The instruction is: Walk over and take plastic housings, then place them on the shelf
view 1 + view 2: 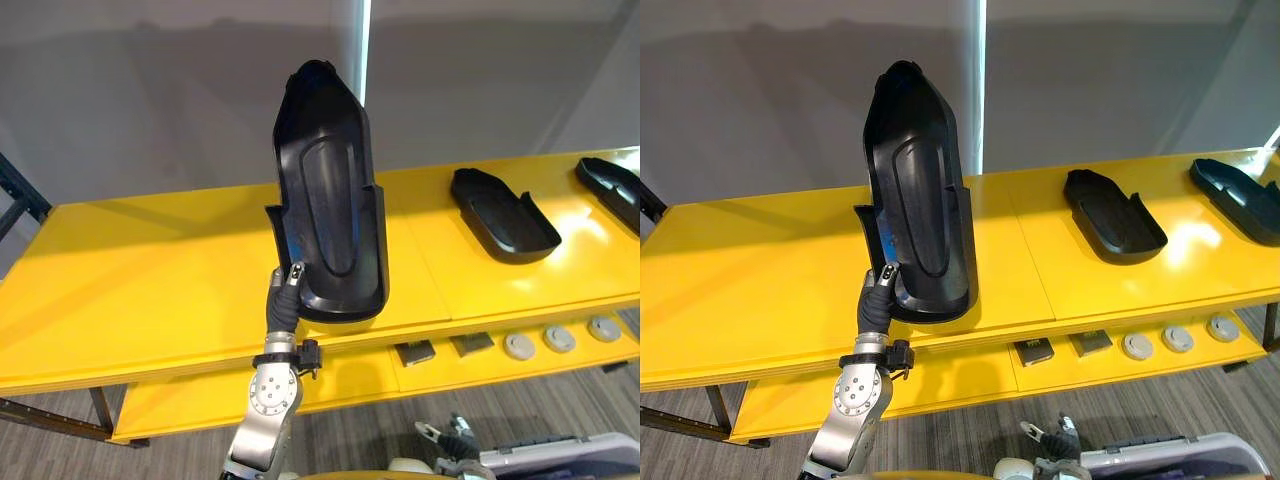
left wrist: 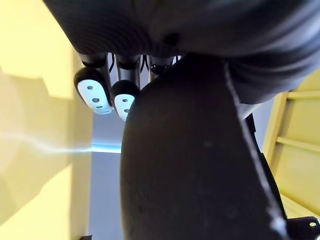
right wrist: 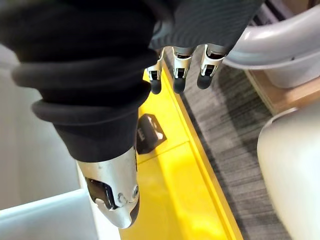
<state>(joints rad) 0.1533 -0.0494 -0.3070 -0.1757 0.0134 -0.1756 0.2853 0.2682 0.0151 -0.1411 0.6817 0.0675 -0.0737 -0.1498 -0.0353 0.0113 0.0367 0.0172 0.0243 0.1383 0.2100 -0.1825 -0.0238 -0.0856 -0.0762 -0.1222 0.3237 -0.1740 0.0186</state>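
Two black moulded plastic housings (image 1: 505,215) lay flat on top board of yellow two-tier shelf (image 1: 150,290), toward right. Left hand (image 1: 285,290), fingers curled, clasped lower rim of third black plastic housing (image 1: 330,190), upright over front edge; contact with board unclear. Right hand (image 3: 179,75) hung slack, empty. Seemingly left: set down, release.

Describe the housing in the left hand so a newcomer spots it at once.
Find the long yellow shelf. Over the middle of its top board, the left hand grips a black plastic housing by its lower end. It alone stands upright; the two other housings lie flat on the board to the right.
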